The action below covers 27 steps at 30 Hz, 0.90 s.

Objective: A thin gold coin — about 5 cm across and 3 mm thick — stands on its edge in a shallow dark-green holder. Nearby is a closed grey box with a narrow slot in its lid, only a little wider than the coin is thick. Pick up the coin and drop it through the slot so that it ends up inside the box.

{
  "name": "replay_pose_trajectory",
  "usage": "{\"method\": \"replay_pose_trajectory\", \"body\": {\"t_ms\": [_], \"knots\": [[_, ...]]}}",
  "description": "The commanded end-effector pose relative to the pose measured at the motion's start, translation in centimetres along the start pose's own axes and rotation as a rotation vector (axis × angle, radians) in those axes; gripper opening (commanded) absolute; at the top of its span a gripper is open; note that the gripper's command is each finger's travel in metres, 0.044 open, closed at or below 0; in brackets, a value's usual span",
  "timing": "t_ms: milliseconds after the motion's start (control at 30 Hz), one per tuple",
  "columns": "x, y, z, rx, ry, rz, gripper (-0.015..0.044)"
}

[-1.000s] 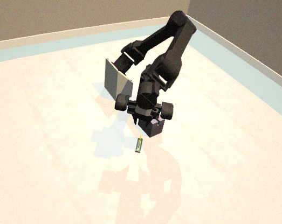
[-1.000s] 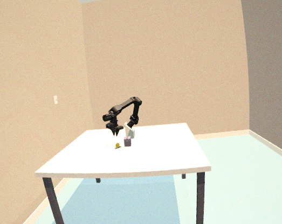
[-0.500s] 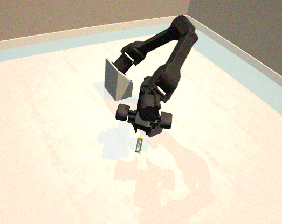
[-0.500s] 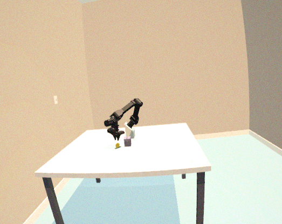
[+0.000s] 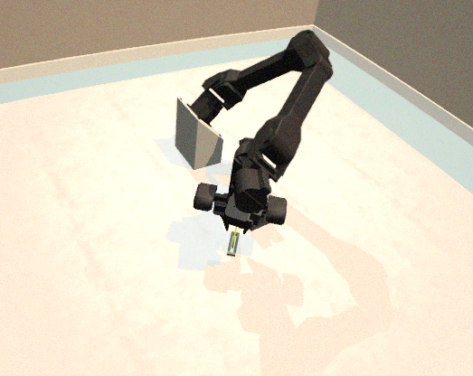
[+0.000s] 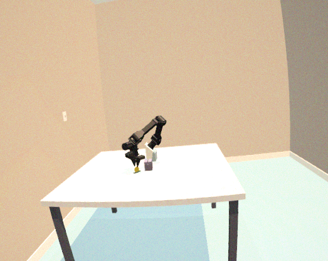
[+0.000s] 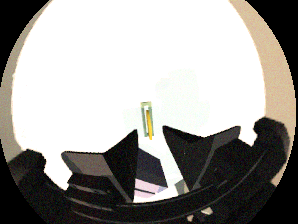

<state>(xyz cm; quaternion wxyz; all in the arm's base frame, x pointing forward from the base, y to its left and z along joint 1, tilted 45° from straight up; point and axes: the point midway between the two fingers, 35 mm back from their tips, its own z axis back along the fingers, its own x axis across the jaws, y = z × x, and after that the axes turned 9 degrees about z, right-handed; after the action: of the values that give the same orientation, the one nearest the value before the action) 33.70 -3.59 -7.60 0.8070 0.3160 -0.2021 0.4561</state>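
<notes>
The gold coin stands on edge in the small green holder. My gripper points down and is partly open, with nothing held. Its fingertips are just above the coin, one to each side of its line in the wrist view. The closed box stands close beside the holder, with a pinkish-grey lid. Its slot shows as a dark line at the bottom of the wrist view. In the top view the arm hides the box.
A tall pale panel stands at the arm's base, behind the box. The white table carries everything, and the arm arches over from the base. Arm shadows fall across the table top.
</notes>
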Motion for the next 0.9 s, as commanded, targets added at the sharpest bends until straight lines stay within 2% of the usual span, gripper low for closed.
{"method": "replay_pose_trajectory", "body": {"t_ms": [0, 700, 867], "knots": [[0.0, 0.1, -0.7, 0.004, -0.005, -0.007, 0.0161], [0.0, 0.3, -3.8, 0.006, -0.007, -0.007, 0.0161], [0.0, 0.3, -3.8, 0.006, -0.007, -0.007, 0.0029]]}}
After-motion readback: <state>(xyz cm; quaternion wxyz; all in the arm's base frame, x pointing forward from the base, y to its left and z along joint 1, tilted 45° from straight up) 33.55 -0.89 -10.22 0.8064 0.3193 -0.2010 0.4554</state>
